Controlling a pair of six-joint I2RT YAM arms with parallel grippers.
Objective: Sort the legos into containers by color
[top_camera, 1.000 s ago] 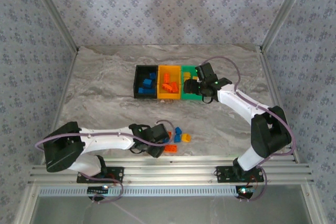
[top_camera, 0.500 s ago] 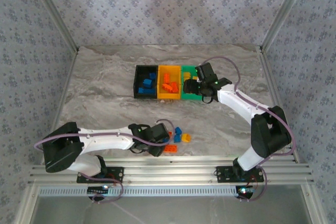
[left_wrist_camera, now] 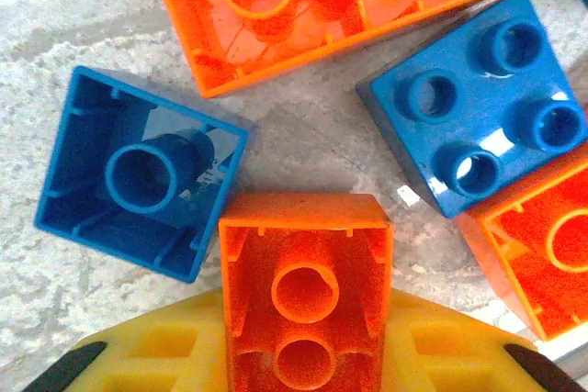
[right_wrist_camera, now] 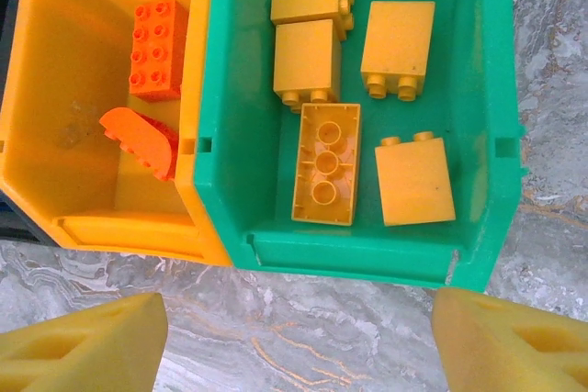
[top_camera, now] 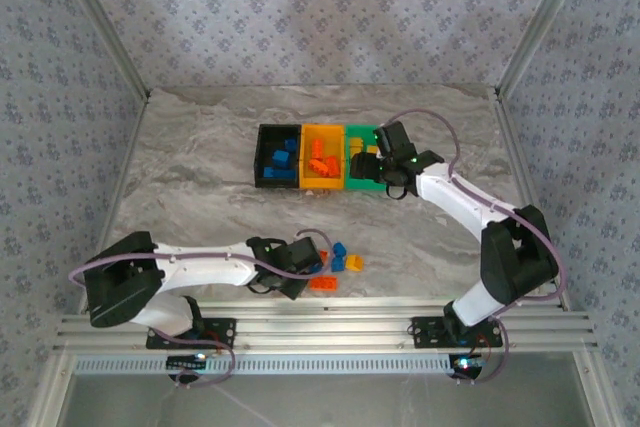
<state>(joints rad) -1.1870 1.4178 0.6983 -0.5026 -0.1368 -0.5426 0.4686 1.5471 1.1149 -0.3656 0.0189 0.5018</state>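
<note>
Clamps orange brick (left_wrist_camera: pixel 306 263) in left gripper (left_wrist_camera: pixel 308 360); holds right gripper (right_wrist_camera: pixel 296 341) open by green bin (right_wrist_camera: pixel 491 89). Risks dragging adjacent blue brick (left_wrist_camera: pixel 138 172) at 10 o'clock on lift

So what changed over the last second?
The left jaws closed onto the orange brick. The right jaws stayed open above the green bin, and nothing else visibly moved.

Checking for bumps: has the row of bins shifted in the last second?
No. In the top view the row of bins keeps its place on the table, same gap to the far edge.
</note>
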